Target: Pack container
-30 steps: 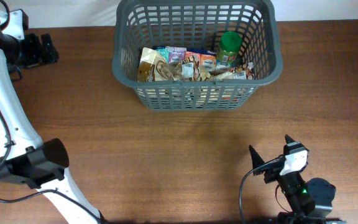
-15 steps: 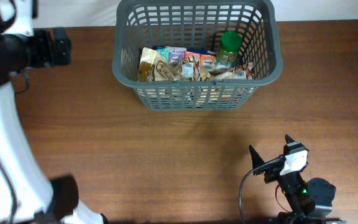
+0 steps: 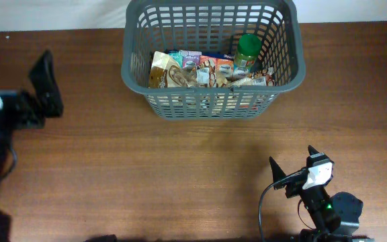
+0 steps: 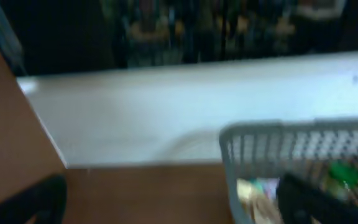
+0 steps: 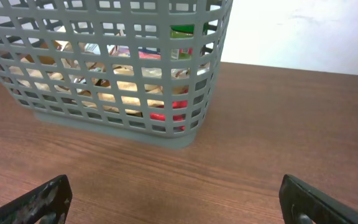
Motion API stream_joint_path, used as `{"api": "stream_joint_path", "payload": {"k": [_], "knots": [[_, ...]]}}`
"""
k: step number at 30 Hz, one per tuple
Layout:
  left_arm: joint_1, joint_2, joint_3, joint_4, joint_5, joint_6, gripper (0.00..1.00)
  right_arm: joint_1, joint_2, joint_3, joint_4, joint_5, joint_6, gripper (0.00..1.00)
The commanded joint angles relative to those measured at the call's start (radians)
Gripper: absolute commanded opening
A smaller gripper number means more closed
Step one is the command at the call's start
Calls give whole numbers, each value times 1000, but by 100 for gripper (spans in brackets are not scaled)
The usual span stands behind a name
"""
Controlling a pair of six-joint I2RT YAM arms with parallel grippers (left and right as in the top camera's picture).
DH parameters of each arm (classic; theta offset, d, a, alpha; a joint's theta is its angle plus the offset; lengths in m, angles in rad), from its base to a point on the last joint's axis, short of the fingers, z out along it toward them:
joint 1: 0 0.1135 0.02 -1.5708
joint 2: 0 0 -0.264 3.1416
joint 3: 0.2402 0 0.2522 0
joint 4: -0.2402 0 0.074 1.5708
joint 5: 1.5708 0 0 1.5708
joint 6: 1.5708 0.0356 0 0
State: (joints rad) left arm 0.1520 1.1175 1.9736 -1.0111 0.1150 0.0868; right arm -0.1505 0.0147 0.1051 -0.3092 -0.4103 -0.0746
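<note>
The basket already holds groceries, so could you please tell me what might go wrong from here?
1. The left wrist view is motion-blurred, and the left gripper is open to the left of the grey basket; a quick sweep could knock the basket aside.
2. The green-lidded jar stands upright beside loose snack packets in the basket's right part; a bump or a dropped item might tip it.

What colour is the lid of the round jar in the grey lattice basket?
Green. The round jar's lid shows best in the overhead view.
</note>
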Motion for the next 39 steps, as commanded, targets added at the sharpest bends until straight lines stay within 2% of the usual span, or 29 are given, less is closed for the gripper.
{"api": "stream_joint_path", "payload": {"k": [1, 5, 11, 23, 30, 39], "knots": [[-37, -143, -354, 218, -7, 15, 99, 6, -11, -10, 3, -13, 9, 99], [-65, -319, -732, 500, -7, 15, 99, 6, -11, -10, 3, -13, 9, 99], [-76, -531, -1161, 790, -7, 15, 99, 6, -11, -10, 3, -13, 9, 99], [-117, -909, -1764, 1172, -8, 16, 99, 6, -11, -10, 3, -13, 9, 99], [-130, -1058, -1939, 1221, -7, 16, 99, 6, -11, -10, 3, -13, 9, 99], [-132, -1113, -1965, 1135, -7, 16, 99, 6, -11, -10, 3, -13, 9, 99]]}}
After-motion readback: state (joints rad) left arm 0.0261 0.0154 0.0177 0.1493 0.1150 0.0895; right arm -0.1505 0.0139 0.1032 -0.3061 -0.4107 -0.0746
